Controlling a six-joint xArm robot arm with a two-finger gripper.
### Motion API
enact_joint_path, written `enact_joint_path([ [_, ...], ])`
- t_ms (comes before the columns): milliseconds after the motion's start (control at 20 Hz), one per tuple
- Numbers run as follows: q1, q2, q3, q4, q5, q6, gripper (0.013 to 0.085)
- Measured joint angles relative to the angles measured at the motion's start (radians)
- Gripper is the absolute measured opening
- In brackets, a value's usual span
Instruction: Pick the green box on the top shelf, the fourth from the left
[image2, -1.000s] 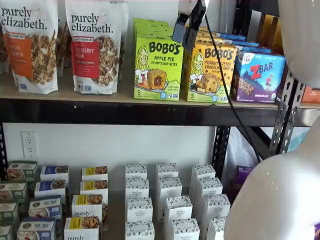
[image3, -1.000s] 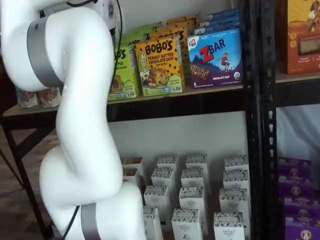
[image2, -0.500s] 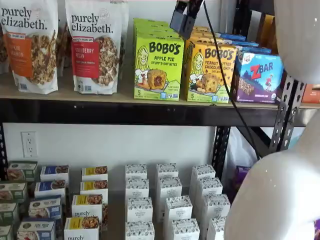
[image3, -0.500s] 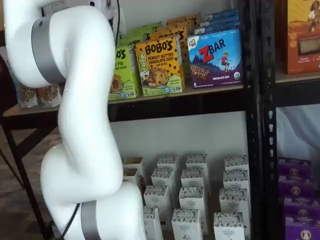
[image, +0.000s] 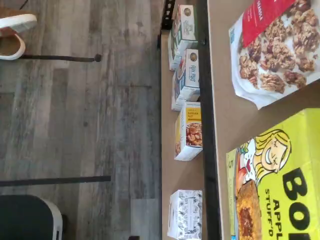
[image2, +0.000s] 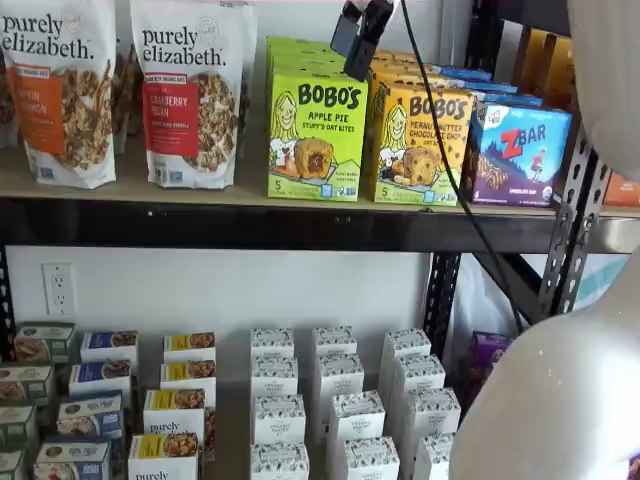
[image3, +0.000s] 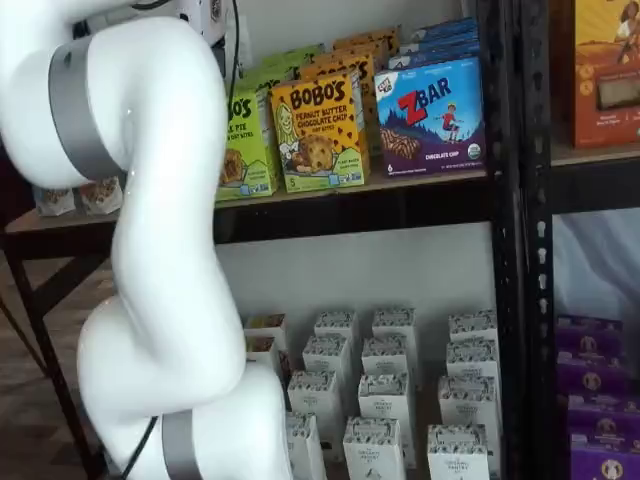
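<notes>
The green box (image2: 317, 135), a lime Bobo's Apple Pie carton, stands upright at the front of the top shelf (image2: 250, 222) with more green cartons behind it. My gripper (image2: 357, 42) hangs from the upper edge of a shelf view, just in front of the green box's top right corner. Its black fingers are open, a small gap shows between them, and nothing is held. In a shelf view my white arm (image3: 160, 250) covers the left part of the green box (image3: 250, 140). The wrist view shows the green box (image: 280, 190) face close up on the tan shelf board (image: 235, 125).
An orange Bobo's box (image2: 420, 140) and a blue Zbar box (image2: 520, 155) stand right of the green one. Two Purely Elizabeth granola bags (image2: 195, 90) stand to its left. A black cable (image2: 450, 150) hangs across the orange box. Several small cartons (image2: 280, 400) fill the lower shelf.
The gripper has moved left and slightly up, from in front of the orange box to the green box's top right corner. Its fingers stayed open.
</notes>
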Motion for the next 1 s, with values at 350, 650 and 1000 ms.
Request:
enact_joint_path([
  [350, -0.003, 0.0, 0.025, 0.0, -0.037, -0.01, 0.085],
  [650, -0.018, 0.018, 0.02, 0.006, -0.057, -0.026, 0.085],
  [1000, -0.033, 0.051, 0.002, 0.022, -0.087, -0.041, 0.085],
])
